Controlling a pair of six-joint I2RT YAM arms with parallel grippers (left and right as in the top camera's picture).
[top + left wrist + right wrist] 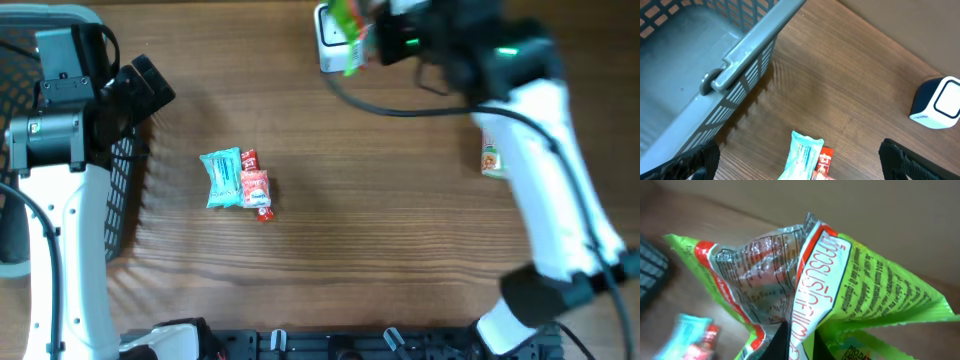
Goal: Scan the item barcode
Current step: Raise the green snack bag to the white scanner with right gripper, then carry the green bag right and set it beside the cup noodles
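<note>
My right gripper (372,40) is shut on a green snack bag (350,28), holding it over the white barcode scanner (328,42) at the top middle of the table. In the right wrist view the crinkled green bag (815,275) fills the frame, pinched between the black fingertips (780,342). My left gripper (140,88) hangs open beside the basket, nothing between its fingers (905,162). The scanner (938,102) also shows at the right of the left wrist view.
A light blue packet (222,178) and a red sachet (255,185) lie side by side at the table's middle left, also seen as packet (801,157) and sachet (824,162). A grey basket (740,55) stands at the left. A small container (491,160) lies at the right.
</note>
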